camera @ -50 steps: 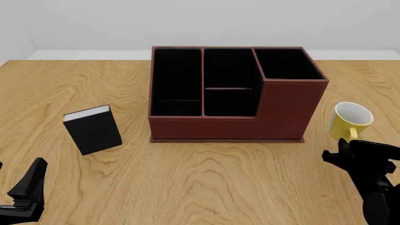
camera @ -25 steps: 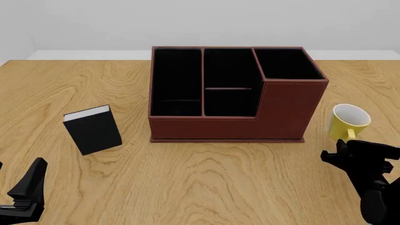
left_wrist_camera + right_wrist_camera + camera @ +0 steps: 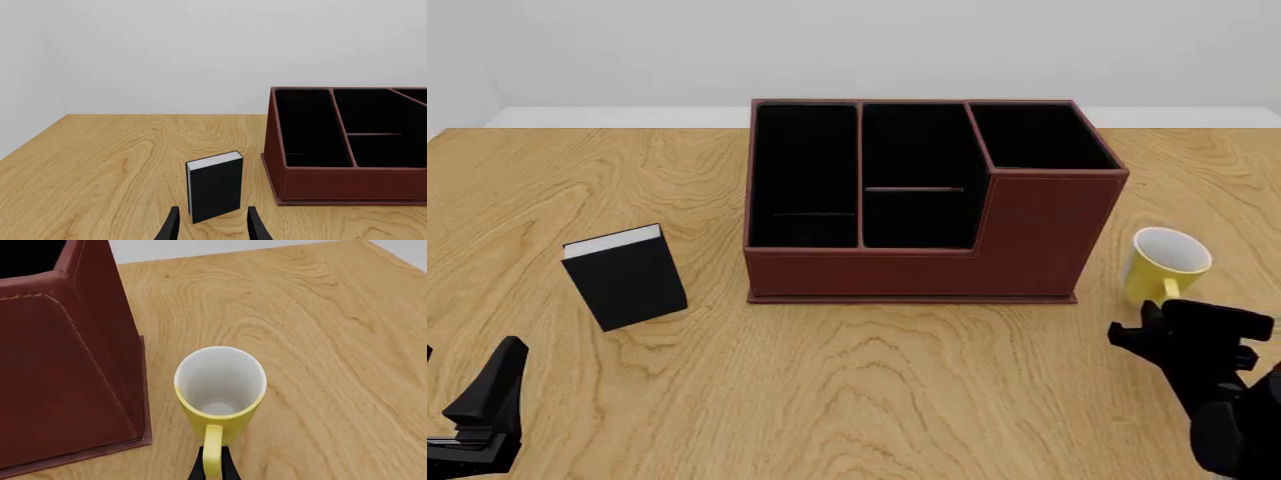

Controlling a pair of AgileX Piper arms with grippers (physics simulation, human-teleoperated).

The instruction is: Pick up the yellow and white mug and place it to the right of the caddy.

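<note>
1. Here, at the lower left of the front view, the left gripper (image 3: 487, 415) sits idle at the frame edge. Its wrist view shows both fingers set apart with nothing between them, so it is wide and empty. It has not moved over the last second.
2. Left of centre, a small black book (image 3: 626, 276) with white pages stands on the wooden table (image 3: 868, 380), unchanged.
3. In the middle stands the caddy (image 3: 928, 200), a reddish-brown box with black compartments, its taller section at its right end.
4. Just right of the caddy, near but apart from it, is the yellow and white mug (image 3: 1164, 266), upright, its handle toward the camera.
5. At the lower right, the right gripper (image 3: 1188, 335) pinches the mug's handle, narrow and closed on it, as the right wrist view shows.
6. Over the last second the mug has sunk lower in the frame and edged slightly left, and the gripper with it. Judged from this, the mug is being set down at its goal, with release still to come.
</note>
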